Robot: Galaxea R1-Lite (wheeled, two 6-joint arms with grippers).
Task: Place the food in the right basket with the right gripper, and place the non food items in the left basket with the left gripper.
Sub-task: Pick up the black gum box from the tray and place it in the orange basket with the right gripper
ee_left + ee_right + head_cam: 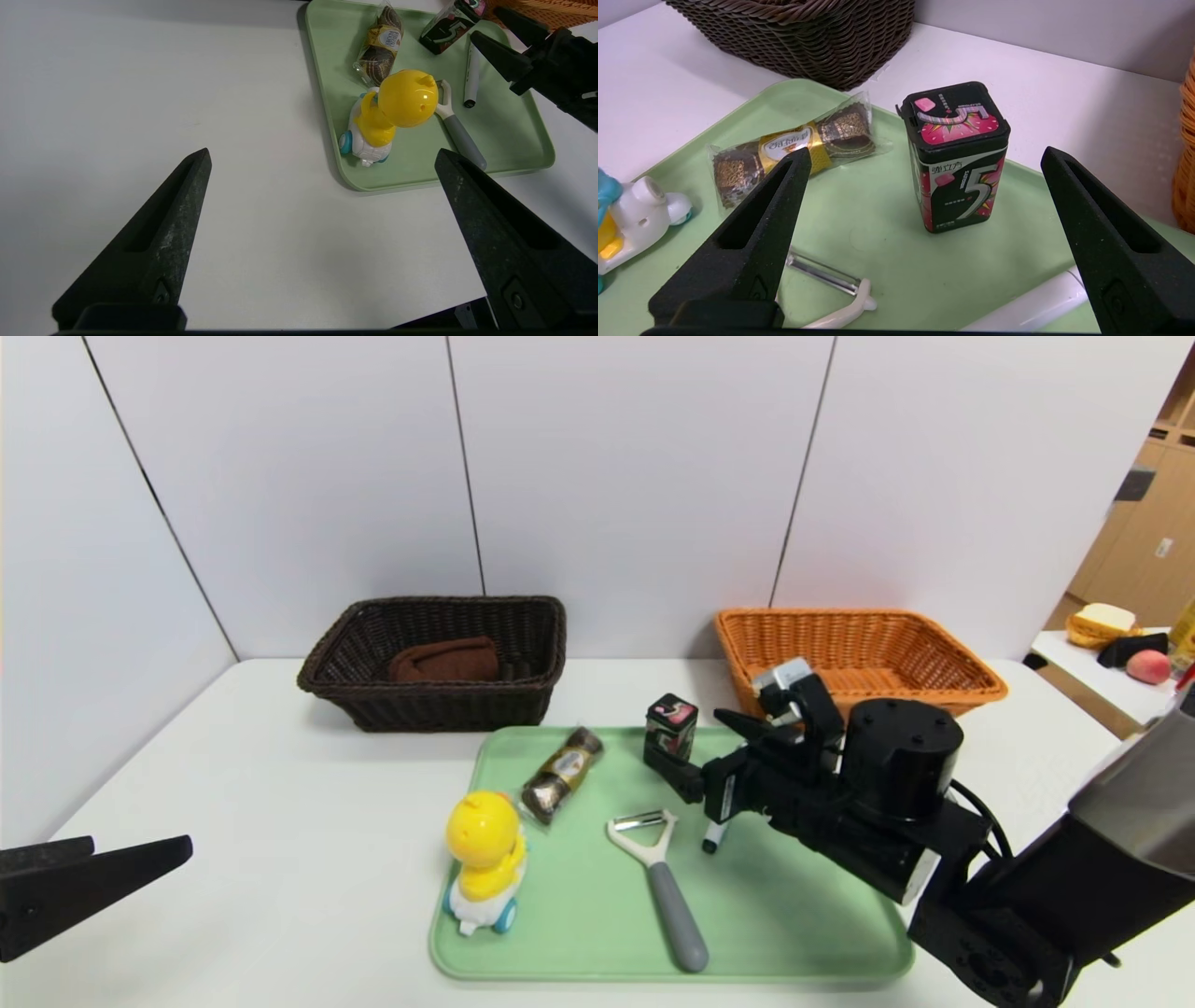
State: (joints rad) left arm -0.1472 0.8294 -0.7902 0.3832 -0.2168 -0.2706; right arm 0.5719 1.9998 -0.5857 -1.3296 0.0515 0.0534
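Note:
A black gum tin (pixel 670 725) (pixel 956 156) stands upright at the far side of the green tray (pixel 794 915). My right gripper (pixel 709 756) (pixel 924 161) is open just short of it, the tin between the lines of its jaws, not touching. A wrapped chocolate pack (pixel 561 774) (pixel 791 147), a yellow duck toy (pixel 485 859) (pixel 397 109), a peeler (pixel 663 882) and a white marker (pixel 713 835) (pixel 472 77) lie on the tray. My left gripper (pixel 140 859) (pixel 322 158) is open and empty over the bare table at the near left.
A dark brown basket (pixel 439 658) at the back left holds a brown cloth (pixel 444 660). An orange basket (pixel 854 649) stands at the back right. A side table at the far right holds bread and a peach.

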